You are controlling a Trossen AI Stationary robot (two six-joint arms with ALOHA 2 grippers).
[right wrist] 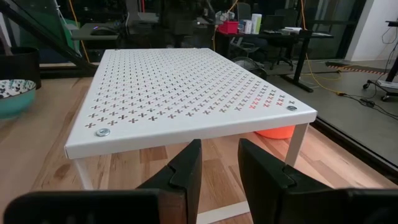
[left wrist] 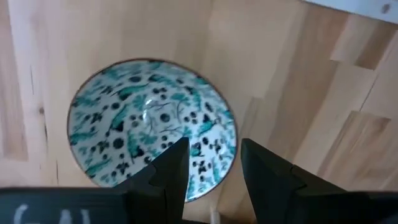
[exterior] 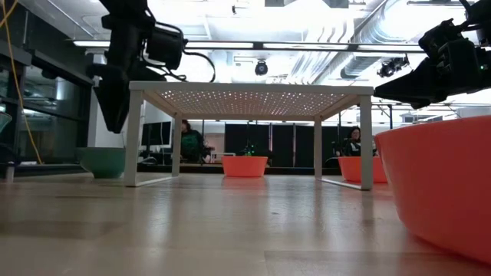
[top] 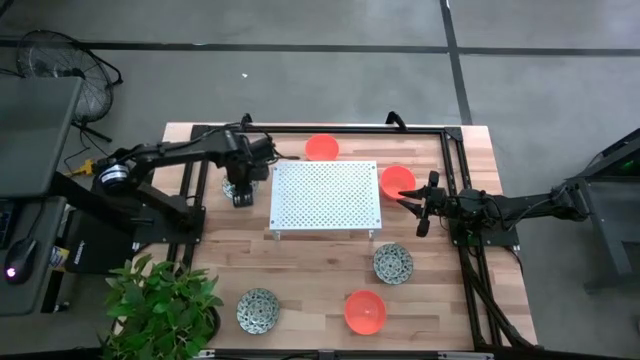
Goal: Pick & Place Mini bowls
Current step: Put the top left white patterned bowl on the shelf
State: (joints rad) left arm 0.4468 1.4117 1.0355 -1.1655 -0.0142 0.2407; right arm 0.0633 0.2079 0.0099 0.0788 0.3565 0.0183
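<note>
The left gripper (left wrist: 214,171), fingers parted and empty, is being held above a speckled mini bowl (left wrist: 152,127) (beside the white platform (top: 325,195)). The right gripper (right wrist: 219,165), likewise parted, is being held near an orange mini bowl (top: 397,181).

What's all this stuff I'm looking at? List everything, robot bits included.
orange-red mini bowls: 3, glossy; one and one beside the platform, one near the plant-side table edge
speckled mini bowls: 3, white with dark green; one under the left end effector, two between platform and plant-side edge
platform: 1, white, perforated, mid-table
table: 1, pale wood
plant: 1, green, table corner
fan: 1, dark, on the floor
people: 2, seated in the room behind
left end effector: dark, open, above a speckled bowl
right end effector: dark, open, empty, facing the platform
</note>
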